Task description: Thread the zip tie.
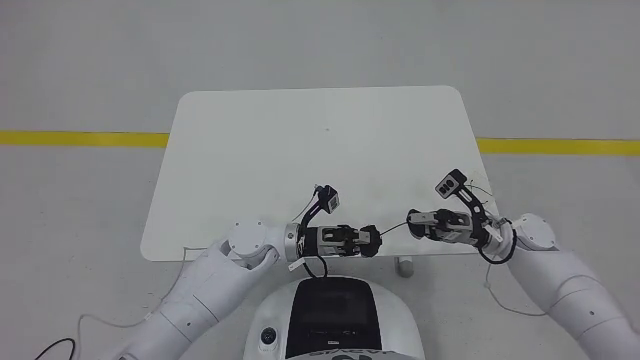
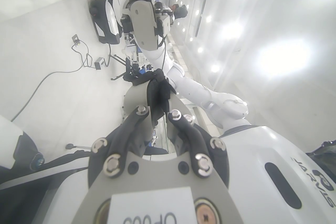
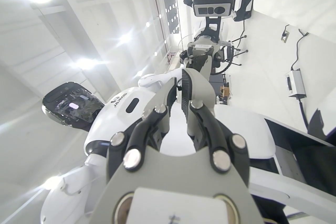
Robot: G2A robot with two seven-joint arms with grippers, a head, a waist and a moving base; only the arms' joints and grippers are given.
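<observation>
Top view: zip tie [image 1: 395, 228] stretches sideways, gripped by left hand [image 1: 375, 240] and right hand [image 1: 413, 222].

2 glossy white arms [image 1: 215, 285], grey wrist plates [image 2: 157, 183], black linkages [image 2: 126, 128], silver screws [image 2: 113, 164], thin black cables [image 1: 306, 207].

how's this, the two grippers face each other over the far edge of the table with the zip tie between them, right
No: the left gripper and right gripper face each other over the table's near edge, on the robot's side, not the far one. The zip tie is between them, as the top view shows.
</observation>
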